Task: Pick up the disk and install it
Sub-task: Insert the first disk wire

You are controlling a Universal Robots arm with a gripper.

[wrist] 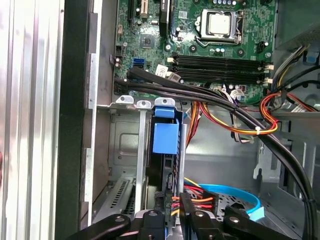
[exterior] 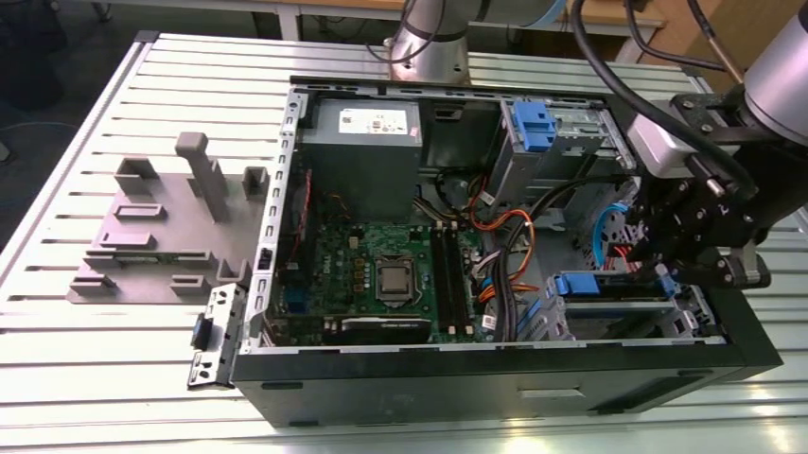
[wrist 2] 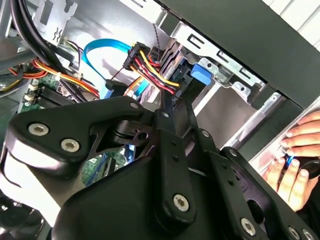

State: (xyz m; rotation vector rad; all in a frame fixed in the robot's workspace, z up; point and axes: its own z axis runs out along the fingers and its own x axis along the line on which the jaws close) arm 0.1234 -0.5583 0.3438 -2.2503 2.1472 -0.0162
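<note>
One disk (wrist: 165, 137) stands edge-on in the drive cage (wrist: 122, 145) at the case's five o'clock corner, directly ahead of the end effector (wrist: 172, 212), which is slightly open.

slatted metal table (exterior: 76, 350), computer case (exterior: 505, 383), grey fixture (exterior: 158, 232)

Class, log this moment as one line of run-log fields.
gripper: above drive cage inside case | disk: edge-on in cage slot, blue carrier showing | hand: beside case
</note>
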